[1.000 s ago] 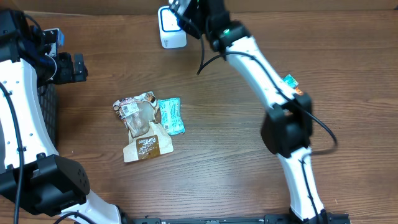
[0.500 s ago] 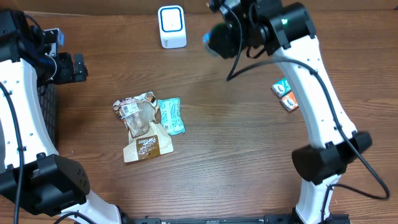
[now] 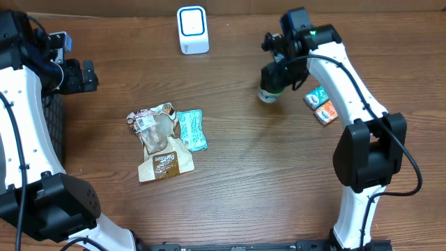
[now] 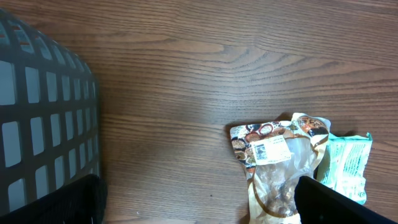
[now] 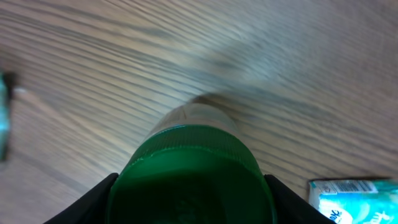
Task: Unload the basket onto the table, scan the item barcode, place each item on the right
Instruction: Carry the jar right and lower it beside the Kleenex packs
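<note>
My right gripper [image 3: 277, 72] is shut on the green lid of a small bottle [image 3: 269, 89], right of the table's middle at the back. In the right wrist view the green lid [image 5: 191, 177] fills the space between the black fingers [image 5: 93, 202], with the bottle's pale body pointing down at the wood; no barcode shows on the bottle. The white scanner [image 3: 192, 30] with a blue window stands at the back edge, left of the bottle. My left gripper [image 3: 75, 75] hangs open over the left side, and its wrist view shows the left gripper [image 4: 199, 211] with nothing between the fingers.
A brown snack bag [image 3: 157, 139] [image 4: 277, 162] and a teal packet [image 3: 191, 130] lie left of centre. Two small packets [image 3: 320, 105] lie by the right arm; one packet [image 5: 348, 196] shows beside the lid. A black basket [image 4: 43, 112] stands at the left edge.
My right arm swung with the bottle from right beside the scanner to the right and toward the front. The left arm has not moved.
</note>
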Robot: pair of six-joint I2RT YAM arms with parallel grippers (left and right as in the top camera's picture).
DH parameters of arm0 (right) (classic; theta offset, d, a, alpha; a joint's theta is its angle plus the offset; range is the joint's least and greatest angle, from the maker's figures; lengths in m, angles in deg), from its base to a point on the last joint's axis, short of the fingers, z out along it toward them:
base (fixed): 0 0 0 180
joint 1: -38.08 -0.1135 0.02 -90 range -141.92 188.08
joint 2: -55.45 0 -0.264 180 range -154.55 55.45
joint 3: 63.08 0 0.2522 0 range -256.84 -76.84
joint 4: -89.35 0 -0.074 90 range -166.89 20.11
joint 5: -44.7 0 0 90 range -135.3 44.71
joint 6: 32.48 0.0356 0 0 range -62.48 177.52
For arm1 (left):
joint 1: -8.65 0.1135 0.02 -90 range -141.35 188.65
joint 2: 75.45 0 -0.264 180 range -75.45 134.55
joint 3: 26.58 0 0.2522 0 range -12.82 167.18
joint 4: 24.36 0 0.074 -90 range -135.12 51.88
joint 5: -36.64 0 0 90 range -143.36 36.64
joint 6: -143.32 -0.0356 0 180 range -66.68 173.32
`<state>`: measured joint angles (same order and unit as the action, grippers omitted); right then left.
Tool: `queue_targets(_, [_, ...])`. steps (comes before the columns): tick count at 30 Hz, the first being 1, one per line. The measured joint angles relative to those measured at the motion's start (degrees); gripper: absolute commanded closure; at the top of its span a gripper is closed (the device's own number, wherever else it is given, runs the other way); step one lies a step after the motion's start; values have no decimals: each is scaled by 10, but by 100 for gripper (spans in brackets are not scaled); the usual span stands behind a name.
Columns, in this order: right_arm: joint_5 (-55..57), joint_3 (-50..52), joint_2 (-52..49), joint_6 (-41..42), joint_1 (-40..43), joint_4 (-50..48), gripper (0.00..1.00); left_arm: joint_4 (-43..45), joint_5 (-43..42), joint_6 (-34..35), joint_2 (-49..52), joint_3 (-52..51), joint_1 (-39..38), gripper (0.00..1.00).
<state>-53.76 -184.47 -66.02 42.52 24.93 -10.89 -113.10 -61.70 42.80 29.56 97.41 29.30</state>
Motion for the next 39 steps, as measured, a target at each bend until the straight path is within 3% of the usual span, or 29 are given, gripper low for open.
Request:
queue_targets(7, [49, 58, 0, 0, 19, -16, 53, 0, 0, 0, 0, 0, 0, 1])
queue_targets(39, [125, 60, 0, 0, 19, -12, 43, 0, 0, 0, 0, 0, 0, 0])
